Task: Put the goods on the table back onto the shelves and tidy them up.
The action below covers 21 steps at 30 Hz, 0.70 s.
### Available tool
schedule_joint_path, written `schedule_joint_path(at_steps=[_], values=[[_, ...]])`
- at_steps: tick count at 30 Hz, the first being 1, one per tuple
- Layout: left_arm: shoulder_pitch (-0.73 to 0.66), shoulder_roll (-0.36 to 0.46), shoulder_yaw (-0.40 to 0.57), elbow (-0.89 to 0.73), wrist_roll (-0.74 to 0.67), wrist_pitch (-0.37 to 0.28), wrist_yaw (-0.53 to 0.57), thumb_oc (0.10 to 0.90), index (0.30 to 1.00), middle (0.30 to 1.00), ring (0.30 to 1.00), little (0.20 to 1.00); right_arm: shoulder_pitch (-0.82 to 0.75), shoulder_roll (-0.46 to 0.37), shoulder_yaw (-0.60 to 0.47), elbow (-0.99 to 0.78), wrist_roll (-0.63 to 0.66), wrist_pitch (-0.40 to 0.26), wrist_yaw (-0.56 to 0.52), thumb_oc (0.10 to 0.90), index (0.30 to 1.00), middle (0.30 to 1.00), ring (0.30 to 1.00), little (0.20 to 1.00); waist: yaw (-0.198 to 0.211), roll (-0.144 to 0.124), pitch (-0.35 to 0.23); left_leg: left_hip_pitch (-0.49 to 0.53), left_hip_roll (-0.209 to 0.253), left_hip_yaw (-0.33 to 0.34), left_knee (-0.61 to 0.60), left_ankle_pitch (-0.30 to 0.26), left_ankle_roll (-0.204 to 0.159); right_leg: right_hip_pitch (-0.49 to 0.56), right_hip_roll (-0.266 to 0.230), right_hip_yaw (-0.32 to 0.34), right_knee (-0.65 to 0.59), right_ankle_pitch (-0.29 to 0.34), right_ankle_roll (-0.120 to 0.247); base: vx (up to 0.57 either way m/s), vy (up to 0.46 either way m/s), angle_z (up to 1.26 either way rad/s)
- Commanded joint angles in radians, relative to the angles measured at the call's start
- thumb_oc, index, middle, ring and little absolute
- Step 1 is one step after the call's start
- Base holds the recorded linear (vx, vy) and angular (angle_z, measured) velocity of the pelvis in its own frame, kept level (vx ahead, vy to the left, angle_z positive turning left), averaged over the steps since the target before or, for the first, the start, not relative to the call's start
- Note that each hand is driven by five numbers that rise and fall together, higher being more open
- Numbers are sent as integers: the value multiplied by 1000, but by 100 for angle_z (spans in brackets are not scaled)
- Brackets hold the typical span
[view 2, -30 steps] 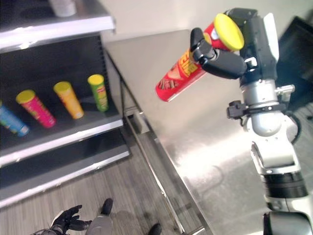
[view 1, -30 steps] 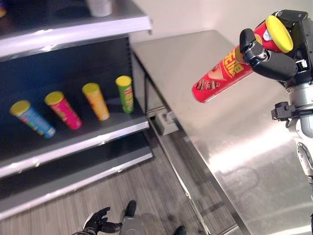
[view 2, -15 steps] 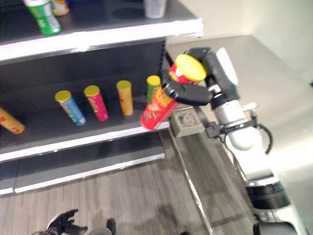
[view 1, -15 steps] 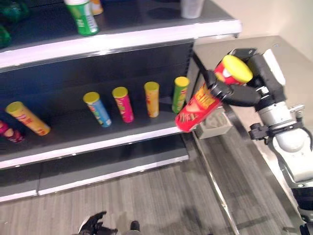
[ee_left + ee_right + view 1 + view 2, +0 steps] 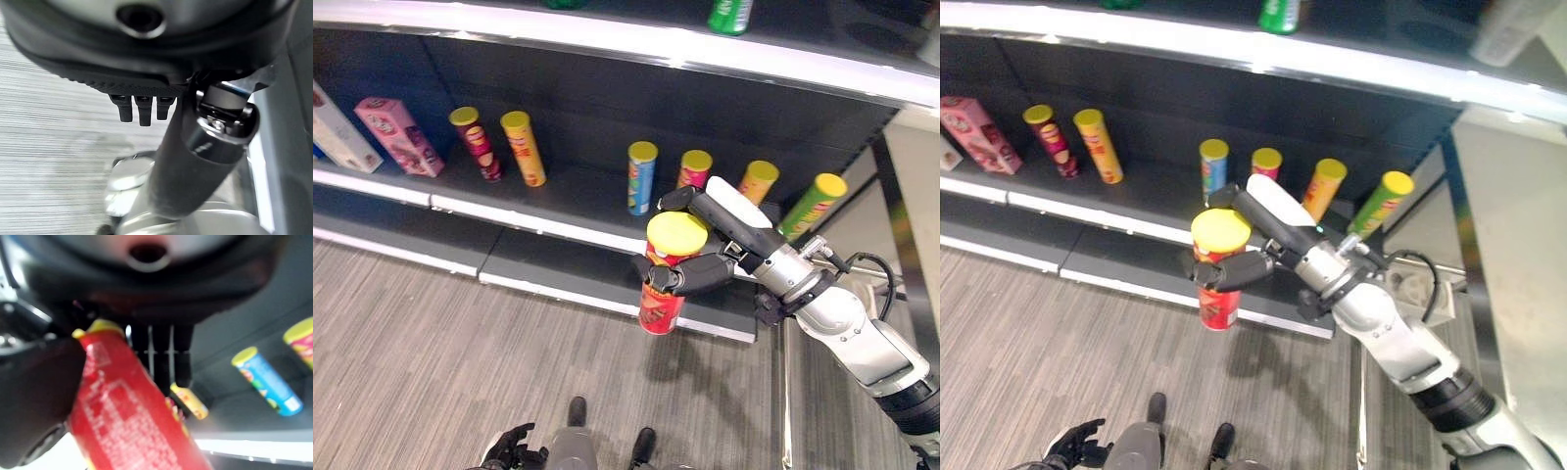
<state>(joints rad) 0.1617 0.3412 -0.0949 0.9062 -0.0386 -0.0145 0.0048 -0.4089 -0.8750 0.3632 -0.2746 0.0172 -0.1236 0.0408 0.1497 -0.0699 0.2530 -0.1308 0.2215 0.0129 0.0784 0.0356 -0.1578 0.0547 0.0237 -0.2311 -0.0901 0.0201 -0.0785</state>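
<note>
Right hand [image 5: 705, 269] was curled around a red can [image 5: 662, 294] with a yellow lid, holding it upright in the air in front of the shelf [image 5: 558, 201], below the row of cans [image 5: 641, 176] standing there. Left hand [image 5: 509, 450] hung low over the floor [image 5: 411, 343], fingers loosely spread, holding nothing.

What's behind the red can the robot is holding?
Behind the red can in the right hand lies the lower shelf. The can covers part of that shelf's front edge.
</note>
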Motion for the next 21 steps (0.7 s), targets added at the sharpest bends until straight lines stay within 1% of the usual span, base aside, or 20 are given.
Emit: schedule_joint_path(at_steps=[1, 2, 3, 4, 5, 6, 7, 8, 9, 11, 12, 13, 15, 17, 19, 20, 21], values=[[-9, 34, -21, -64, -18, -40, 27, 800, 900, 900, 900, 900, -87, -3, -131, -70, -1, -64, -82, 400, 300, 300, 300, 300, -40, 18, -66, 30, 59, -12, -43, 61, 37, -22, -210, -47, 64, -49, 228, 33, 224, -16], [-8, 34, -21, -64, -18, -40, 27, 800, 900, 900, 900, 900, -87, -3, -130, -69, -1, -64, -83, 400, 300, 300, 300, 300, -40, 20, -66, 33, 61, -13, -49, 64, 35, -21, -208, -47, 66, -50, 227, 97, 461, -23], [-10, 41, -26, -66, -15, -40, 29, 800, 900, 900, 900, 900, -80, -9, -143, -73, -13, -62, -88, 400, 300, 300, 300, 300, -58, 46, -82, 44, 106, -16, -110, 104, 1, -14, -242, -51, 73, -53, 249, 120, 470, -17], [-10, 44, -29, -67, -9, -41, 28, 800, 900, 900, 900, 900, -70, -7, -148, -74, -13, -57, -81, 400, 300, 300, 300, 300, -65, 67, -99, 70, 109, 6, -155, 96, -15, -8, -254, -59, 72, -48, 262, 162, 621, -3], [-12, 46, -35, -62, 2, -37, 30, 800, 900, 900, 900, 900, -54, -5, -166, -85, -28, -56, -85, 400, 300, 300, 300, 300, -68, 80, -111, 75, 98, 10, -165, 83, -29, -4, -266, -63, 68, -35, 271, 132, 480, 9], [-20, 51, -41, -61, 8, -38, 28, 800, 900, 900, 900, 900, -35, -9, -181, -84, -47, -48, -90, 400, 300, 300, 300, 300, -71, 89, -118, 74, 74, 11, -163, 67, -38, 0, -302, -71, 66, -13, 284, 123, 486, 20], [-26, 59, -50, -63, 20, -36, 26, 800, 900, 900, 900, 900, -22, -5, -192, -88, -62, -36, -89, 400, 300, 300, 300, 300, -73, 84, -120, 76, 42, 11, -153, 50, -30, 6, -341, -74, 69, 8, 296, 120, 478, 17], [-28, 67, -54, -67, 32, -39, 27, 800, 900, 900, 900, 900, -9, 6, -204, -91, -72, -34, -93, 400, 300, 300, 300, 300, -74, 84, -120, 80, 17, 14, -145, 31, -21, 8, -369, -75, 75, 25, 302, 109, 439, 17], [-29, 76, -55, -66, 40, -40, 27, 800, 900, 900, 900, 900, -1, 21, -215, -104, -84, -32, -95, 400, 300, 300, 300, 300, -75, 77, -116, 84, -21, 23, -128, 1, 1, 0, -410, -68, 94, 48, 309, 86, 420, 8], [-28, 96, -42, -59, 52, -36, 35, 800, 900, 900, 900, 900, -19, 53, -207, -108, -110, -27, -104, 400, 300, 300, 300, 300, -71, 77, -108, 114, -68, 59, -126, -33, 32, -31, -463, -76, 134, 92, 304, 38, 387, 11], [-27, 102, -28, -56, 46, -32, 40, 800, 900, 900, 900, 900, -21, 68, -200, -106, -121, -25, -109, 400, 300, 300, 300, 300, -66, 75, -102, 121, -82, 74, -124, -39, 47, -46, -473, -84, 156, 101, 296, 11, 345, -11], [-29, 108, -15, -43, 41, -29, 45, 800, 900, 900, 900, 900, -5, 82, -206, -108, -124, -27, -116, 400, 300, 300, 300, 300, -71, 79, -90, 128, -92, 84, -130, -42, 56, -67, -453, -67, 199, 86, 280, 3, 274, -38], [-27, 112, -4, -34, 36, -28, 47, 800, 900, 900, 900, 900, 3, 91, -211, -109, -130, -25, -114, 400, 300, 300, 300, 300, -79, 88, -79, 140, -109, 89, -147, -36, 71, -97, -384, -11, 227, 51, 266, 24, 231, -33], [-27, 108, -1, -17, 35, -27, 50, 800, 900, 900, 900, 900, -14, 102, -200, -103, -133, -25, -127, 400, 300, 300, 300, 300, -79, 91, -77, 140, -126, 92, -155, -29, 80, -111, -336, -14, 200, 36, 258, 34, 127, 6], [-31, 98, 0, -19, 23, -27, 54, 800, 900, 900, 900, 900, -38, 109, -177, -90, -133, -28, -135, 400, 300, 300, 300, 300, -82, 92, -58, 141, -135, 87, -155, -31, 83, -145, -289, -2, 173, 37, 254, 10, 23, 0], [-34, 94, 1, -24, 16, -27, 57, 800, 900, 900, 900, 900, -49, 110, -170, -84, -134, -28, -140, 400, 300, 300, 300, 300, -85, 89, -46, 138, -140, 81, -152, -32, 84, -162, -265, 19, 140, 43, 256, 49, -39, -4], [-40, 94, -4, -25, 20, -26, 58, 800, 900, 900, 900, 900, -46, 104, -171, -77, -141, -31, -145, 400, 300, 300, 300, 300, -88, 86, -37, 142, -144, 69, -145, -44, 83, -155, -244, 56, 104, 33, 252, 79, -49, -2]])
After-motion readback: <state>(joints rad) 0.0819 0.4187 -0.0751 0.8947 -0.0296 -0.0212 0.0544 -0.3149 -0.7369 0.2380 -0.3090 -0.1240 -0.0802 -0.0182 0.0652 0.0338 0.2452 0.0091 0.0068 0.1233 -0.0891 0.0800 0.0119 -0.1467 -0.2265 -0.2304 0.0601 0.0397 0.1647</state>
